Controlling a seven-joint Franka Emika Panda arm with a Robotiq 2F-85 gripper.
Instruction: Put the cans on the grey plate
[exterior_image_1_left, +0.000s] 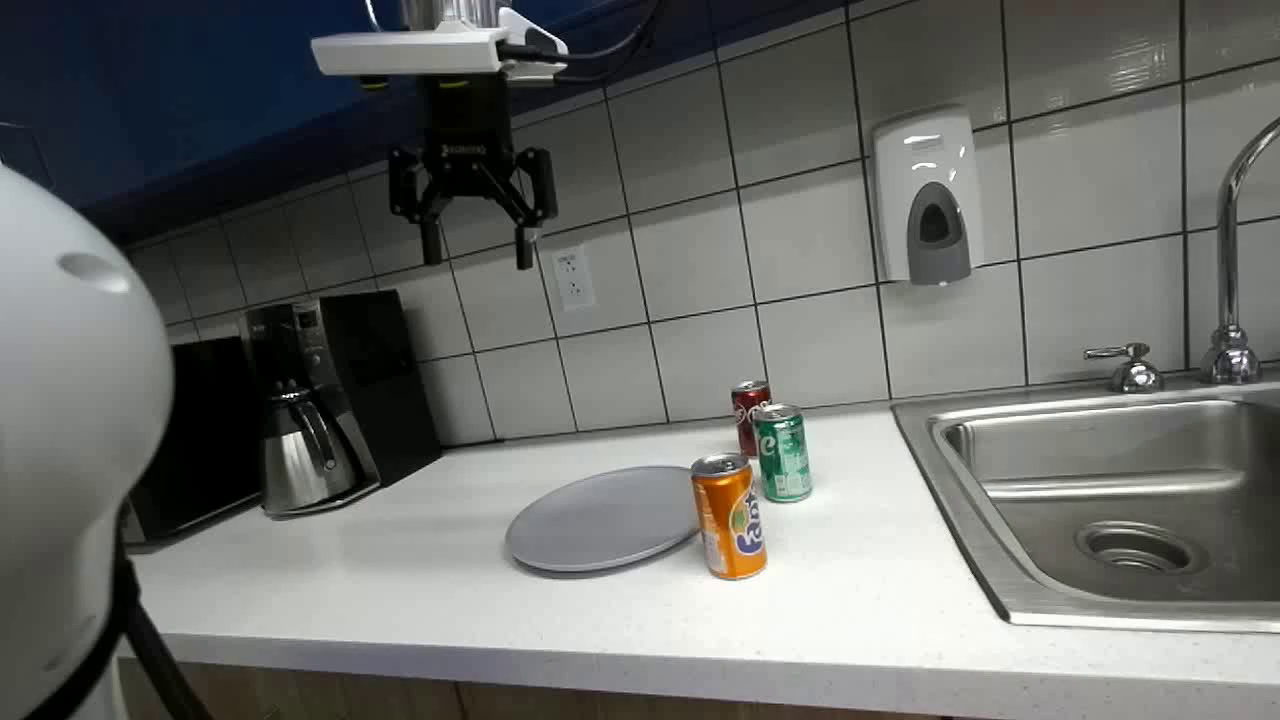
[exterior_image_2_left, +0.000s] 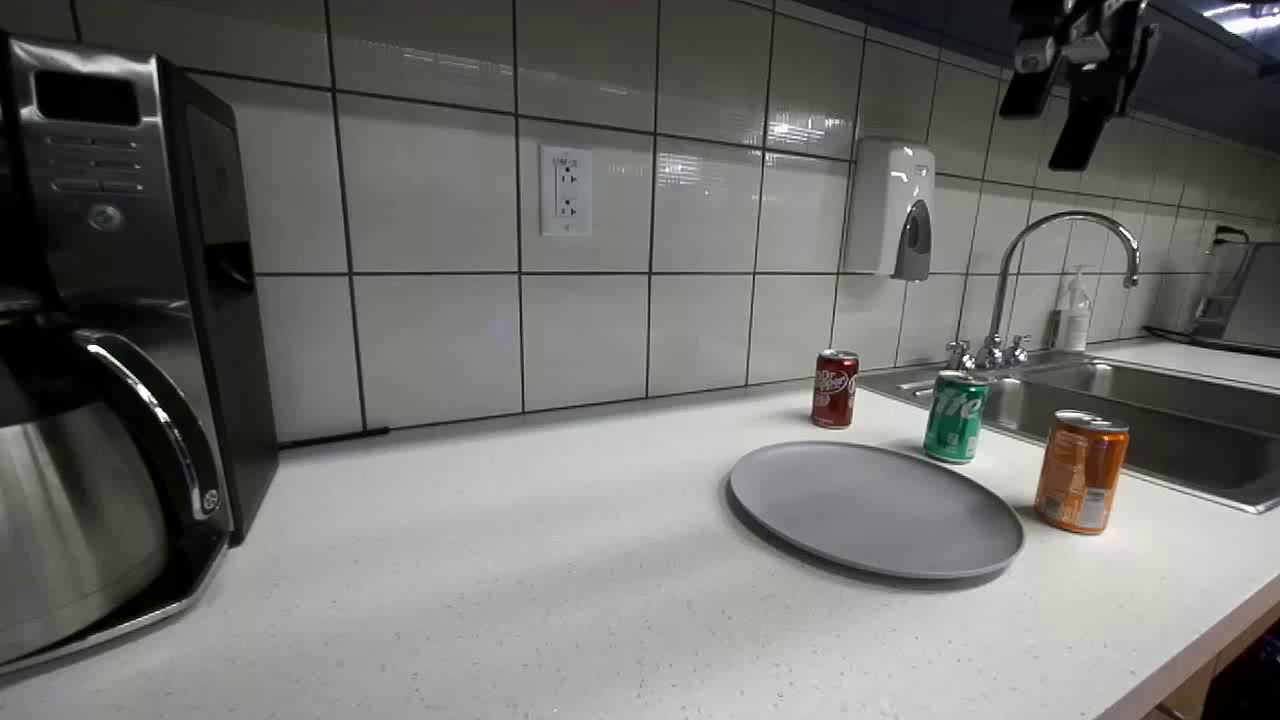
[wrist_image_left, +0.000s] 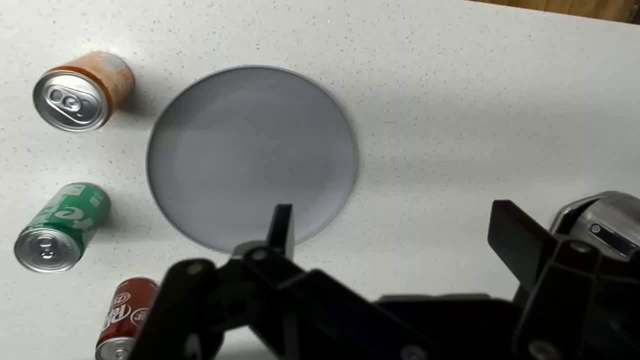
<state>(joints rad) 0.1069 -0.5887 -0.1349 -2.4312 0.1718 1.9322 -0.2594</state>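
The claw (exterior_image_1_left: 478, 250) is spread wide, nothing held; in an exterior view, the orange can (exterior_image_1_left: 730, 518), green can (exterior_image_1_left: 783, 455) and dark red can (exterior_image_1_left: 745, 420) are seen upright, lower right.

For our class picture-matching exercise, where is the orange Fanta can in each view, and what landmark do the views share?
In an exterior view: orange Fanta can, just right of centre, lower half.
In an exterior view: orange Fanta can, towards the right edge.
In the wrist view: orange Fanta can, upper left.
Shared landmark: the grey plate, in all three views.
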